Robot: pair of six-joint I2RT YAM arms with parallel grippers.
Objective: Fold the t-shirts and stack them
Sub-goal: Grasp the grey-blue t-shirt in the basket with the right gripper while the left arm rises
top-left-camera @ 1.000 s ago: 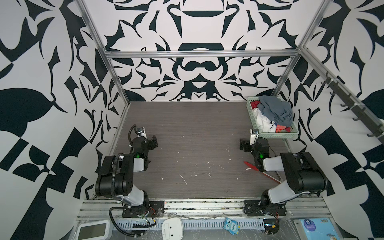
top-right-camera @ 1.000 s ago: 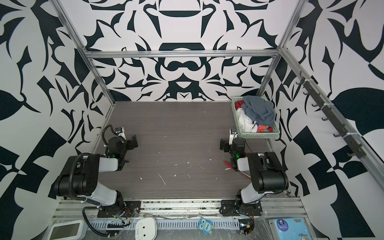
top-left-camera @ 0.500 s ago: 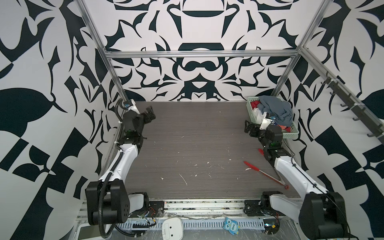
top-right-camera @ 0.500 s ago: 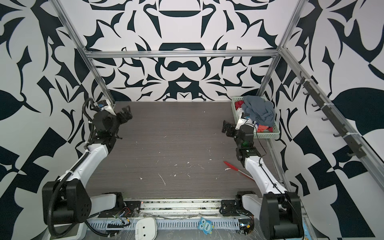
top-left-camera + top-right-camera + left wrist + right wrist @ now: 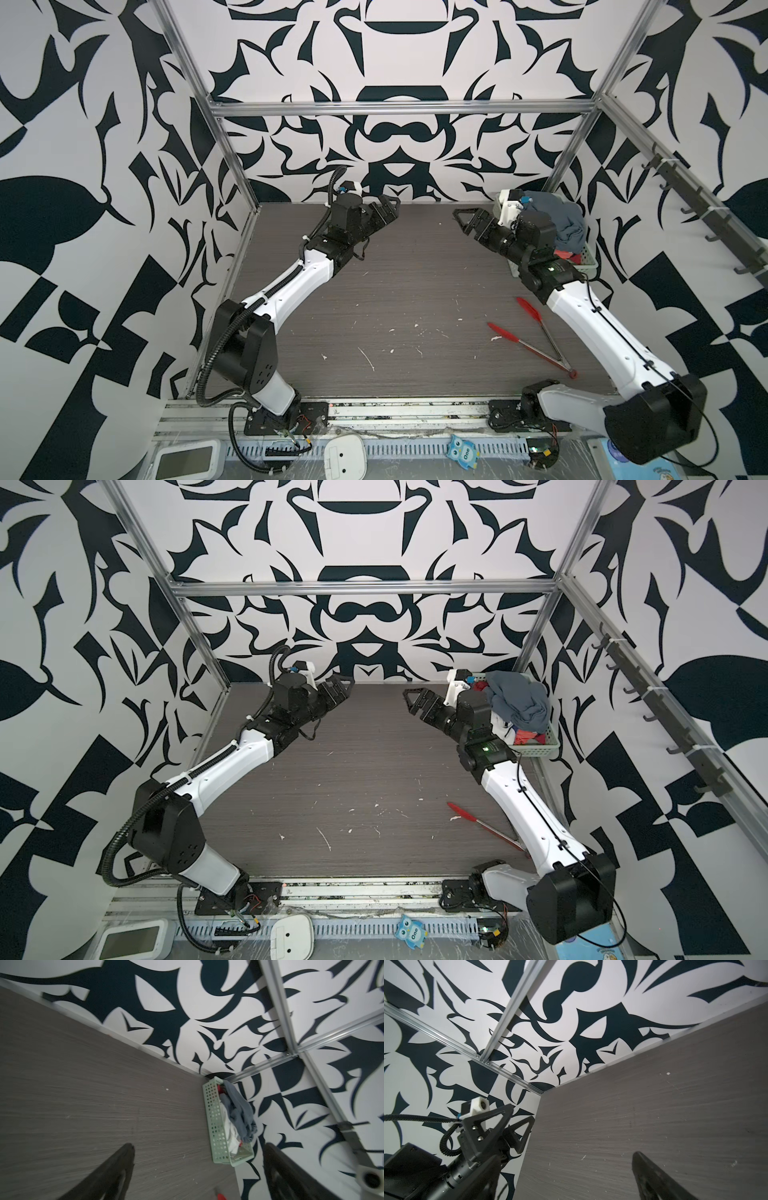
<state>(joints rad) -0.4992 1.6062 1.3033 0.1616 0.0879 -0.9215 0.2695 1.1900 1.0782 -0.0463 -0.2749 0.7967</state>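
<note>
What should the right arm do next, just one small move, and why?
Probably swing the right gripper over the basket and lower toward the blue-grey shirt: it lies on top there, the gripper is open and empty, and no shirt lies on the table yet.

Bright even light, soft faint shadows, no glare, wide-angle bending at edges, wrist views slightly motion-blurred

Both top views look down from high in front over the whole table (image 5: 415,291). Each wrist camera faces across it from close above, and both take in the back wall (image 5: 207,1032).
</note>
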